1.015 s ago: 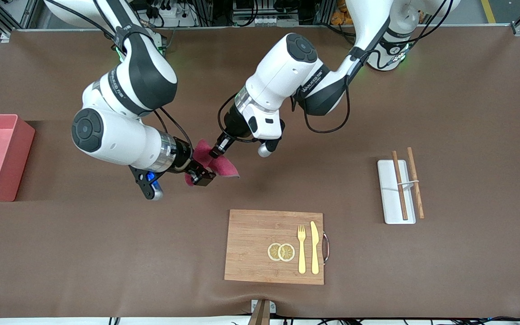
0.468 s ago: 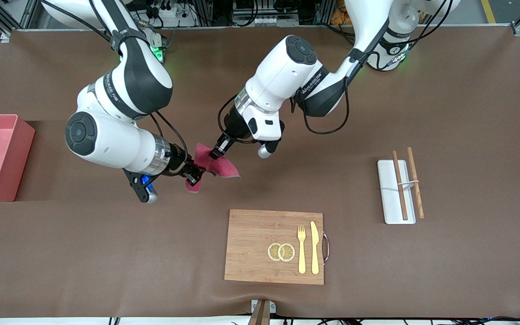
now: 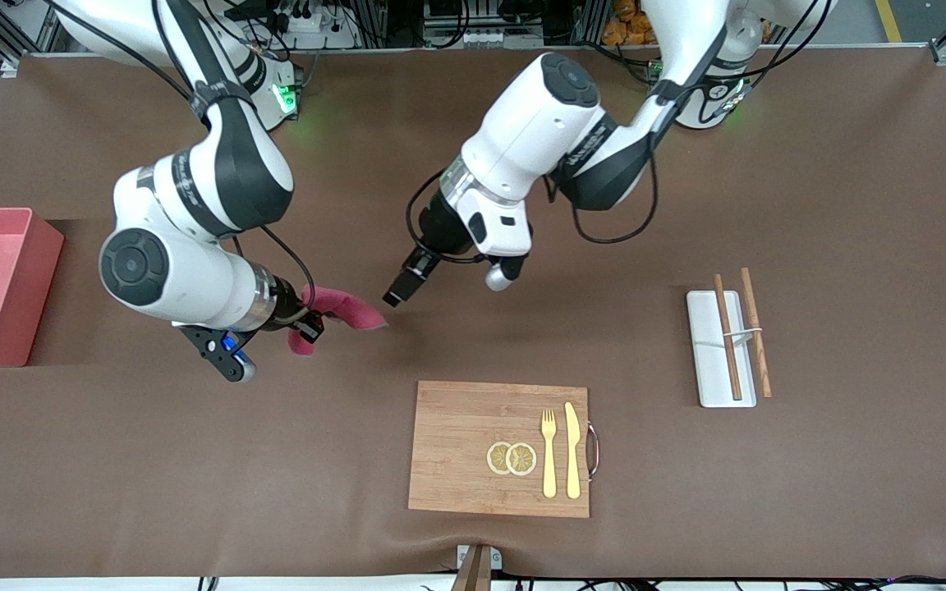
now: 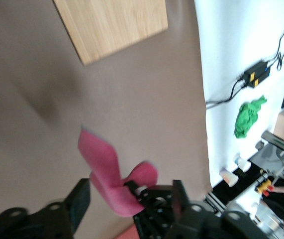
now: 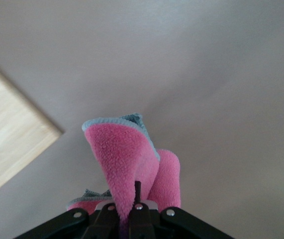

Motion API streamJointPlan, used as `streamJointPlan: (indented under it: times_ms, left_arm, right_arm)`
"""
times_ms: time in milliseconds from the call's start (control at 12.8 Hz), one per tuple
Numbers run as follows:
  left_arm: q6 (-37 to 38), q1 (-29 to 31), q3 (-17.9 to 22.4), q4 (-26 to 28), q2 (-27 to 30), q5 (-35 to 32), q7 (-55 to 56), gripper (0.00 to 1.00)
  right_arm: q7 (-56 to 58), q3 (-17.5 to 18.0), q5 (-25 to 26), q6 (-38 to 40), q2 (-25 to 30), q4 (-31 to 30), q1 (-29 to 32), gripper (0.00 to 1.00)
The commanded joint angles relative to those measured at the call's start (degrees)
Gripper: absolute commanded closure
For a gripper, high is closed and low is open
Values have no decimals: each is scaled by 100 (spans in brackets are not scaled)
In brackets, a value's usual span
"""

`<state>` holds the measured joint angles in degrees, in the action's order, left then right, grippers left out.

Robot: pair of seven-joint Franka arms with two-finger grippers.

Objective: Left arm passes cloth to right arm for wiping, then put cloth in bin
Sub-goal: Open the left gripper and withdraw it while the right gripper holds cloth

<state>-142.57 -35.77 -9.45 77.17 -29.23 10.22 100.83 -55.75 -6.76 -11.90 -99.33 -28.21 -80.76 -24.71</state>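
Note:
The magenta cloth [image 3: 346, 307] hangs from my right gripper [image 3: 309, 330], which is shut on it over the bare table between the bin and the wooden board. In the right wrist view the cloth [image 5: 126, 158] folds up out of the closed right gripper [image 5: 132, 211], its grey edge showing. My left gripper [image 3: 397, 293] is open and empty just beside the cloth's free end, apart from it. In the left wrist view the cloth [image 4: 104, 172] sits between the spread fingers of the left gripper [image 4: 130, 189] without touching them. The pink bin [image 3: 39, 287] stands at the right arm's end of the table.
A wooden board [image 3: 456, 447] with lemon slices, a fork and a knife lies nearer the front camera; its corner shows in both wrist views [image 4: 112, 25] [image 5: 7, 139]. A white tray [image 3: 707, 361] with chopsticks sits toward the left arm's end.
The left gripper let go of the cloth. The right arm drew the cloth away toward the bin's end. The left arm shifted slightly toward its own end.

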Motion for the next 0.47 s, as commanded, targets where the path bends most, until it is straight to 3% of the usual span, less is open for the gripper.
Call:
streamJointPlan:
  times_ms: [0,156,390]
  left_arm:
    - [1200,271,5,78,505,-668,-447,0]
    - [2203,604,5,78,795,-837,-1465,0]
    - [3601,1350,5,87,1208,-846,-2906,0]
  right_arm:
    - [275,43,651,-296,-210,-448,54,100]
    - [677,43,1327,-516,-255,-869,386,100]
    - [1310,34,1462,-1508,-255,-1389,984,100]
